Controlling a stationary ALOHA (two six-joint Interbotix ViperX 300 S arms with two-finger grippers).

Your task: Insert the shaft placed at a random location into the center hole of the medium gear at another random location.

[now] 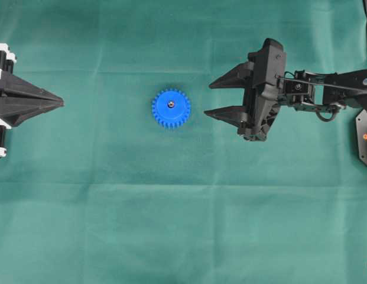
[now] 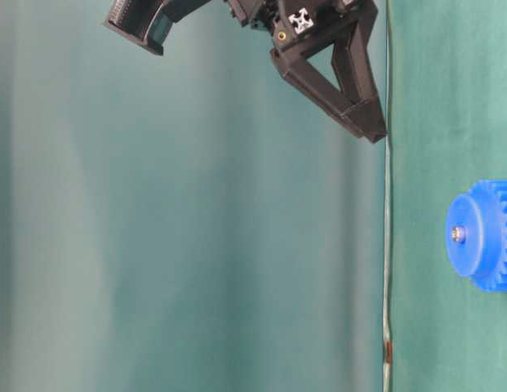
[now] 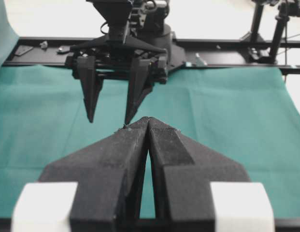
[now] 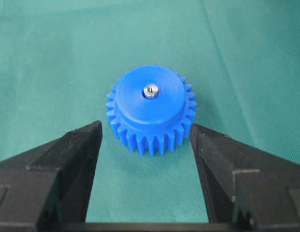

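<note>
The blue medium gear lies flat on the green cloth, hub up, near the middle of the overhead view. The shaft stands in its center hole, so only the shiny rounded end shows and the hole itself is covered. My right gripper is open, just right of the gear and apart from it, with nothing between its fingers. In the right wrist view the gear sits just beyond the spread fingertips. My left gripper is shut and empty at the far left edge.
Green cloth covers the whole table. A black mount plate sits at the right edge. In the left wrist view a black frame rail runs along the far side behind the right arm.
</note>
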